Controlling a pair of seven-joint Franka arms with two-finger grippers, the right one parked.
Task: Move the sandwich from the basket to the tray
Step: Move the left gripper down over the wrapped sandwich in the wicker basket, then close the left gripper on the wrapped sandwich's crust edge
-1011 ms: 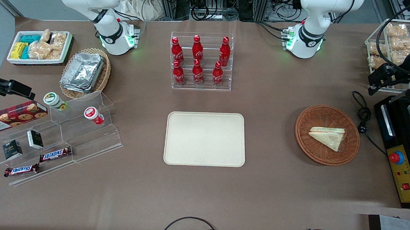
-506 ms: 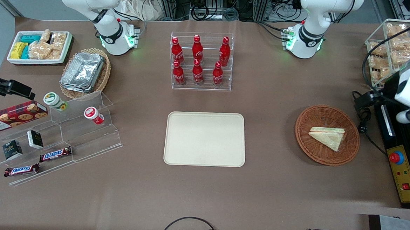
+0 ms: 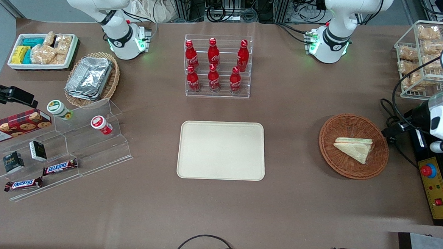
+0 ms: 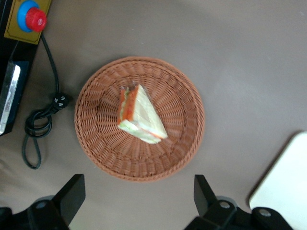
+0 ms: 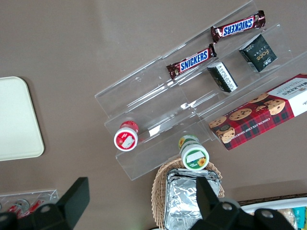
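1. At about the table's middle, we see the flat rectangular cream plastic tray [image 3: 221, 150] lying bare and level. We take it to be set centrally so the working arm can reach it easily.

2. At about three o'clock from the tray, well apart from it, sits the round shallow brown wicker basket [image 3: 353, 146]. The small triangular sandwich of pale bread [image 3: 353, 148] rests flat in its woven bottom, a little off centre. In the wrist view its orange-red and green cut edge [image 4: 126, 102] faces upward and outward, which in our judgement leaves the two bread faces free for a pinch.

3. The left arm's two-finger gripper [image 4: 136, 201] hangs high above the basket, touching nothing. Its black fingers [image 4: 72, 194] stand wide apart, wider than the sandwich, presumably ready to straddle it.

4. The black coiled cable [image 3: 393, 124] lies beside the basket toward the working arm's end, near enough that we judge a descent should stay over the wicker.

5. Farthest, at twelve o'clock, stands the clear rack of red bottles [image 3: 216, 65], well away from the likely carrying path.
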